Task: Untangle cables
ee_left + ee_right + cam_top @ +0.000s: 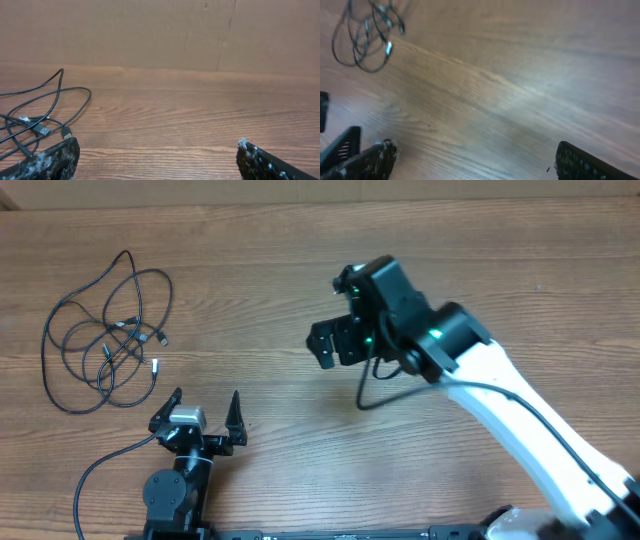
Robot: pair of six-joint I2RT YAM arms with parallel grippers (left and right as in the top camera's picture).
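The cables (105, 330) lie as a loose tangle of thin black loops with small plugs on the wooden table (260, 270), at the far left. My left gripper (204, 410) sits just in front of them and a little to their right, open and empty. In the left wrist view the cables (45, 115) lie ahead to the left of the open gripper (156, 147). My right gripper (332, 320) hovers over the table's middle, well right of the tangle. The blurred right wrist view has the cables (367, 35) at top left, and the gripper (475, 147) is open over bare wood.
A thick black wire (100, 470) curves from the left gripper across the near left of the table. Another black wire (372, 390) hangs under the right arm. A cardboard wall (160, 35) stands behind the table.
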